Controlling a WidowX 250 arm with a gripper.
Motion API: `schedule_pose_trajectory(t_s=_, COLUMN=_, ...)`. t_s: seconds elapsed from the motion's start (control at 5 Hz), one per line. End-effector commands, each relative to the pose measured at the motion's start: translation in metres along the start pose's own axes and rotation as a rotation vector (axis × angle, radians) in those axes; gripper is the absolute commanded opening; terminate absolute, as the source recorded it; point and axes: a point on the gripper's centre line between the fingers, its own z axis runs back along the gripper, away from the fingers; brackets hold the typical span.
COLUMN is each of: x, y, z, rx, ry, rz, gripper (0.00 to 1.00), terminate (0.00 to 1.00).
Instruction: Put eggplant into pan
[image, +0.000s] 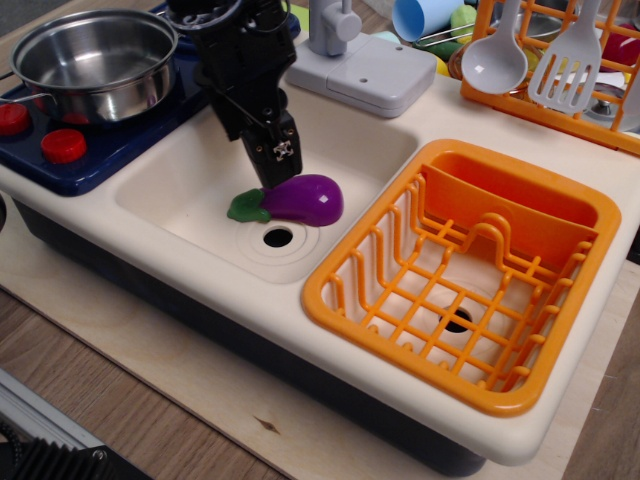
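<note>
The purple eggplant (308, 198) with its green cap (246, 207) lies on its side in the cream sink basin (190, 190), just above the drain hole. My black gripper (279, 176) points down at the eggplant's cap end. Its fingertips are level with the top of the eggplant, and I see it edge-on with the jaws apart. It holds nothing. The steel pan (95, 60) stands empty on the blue stove (60, 160) at the back left, to the left of my arm.
An orange dish rack (470, 270) fills the right basin. A grey faucet block (360, 70) stands behind the sink. Red stove knobs (62, 146) are at the left. An orange utensil rack (560, 70) with a ladle and a spatula stands at the back right.
</note>
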Motion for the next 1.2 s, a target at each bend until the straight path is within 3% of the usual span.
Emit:
schedule_pose_trajectory(t_s=0.0, x=0.006, y=0.006, z=-0.008, rx=0.026, ry=-0.058, rz=-0.068, gripper=1.0, terminate=0.0)
schedule_pose_trajectory(t_s=0.4, x=0.013, y=-0.009, z=-0.037, rx=0.039, ry=-0.127, rz=-0.115, gripper=1.0, terminate=0.0)
schedule_pose_trajectory(t_s=0.8, x=0.008, y=-0.015, z=-0.06, rx=0.03, ry=-0.136, rz=-0.084, gripper=1.0, terminate=0.0)
schedule_pose_trajectory(t_s=1.0, x=0.011, y=-0.022, z=-0.053, rx=0.053, ry=-0.111, rz=-0.059, gripper=0.0, terminate=0.0)
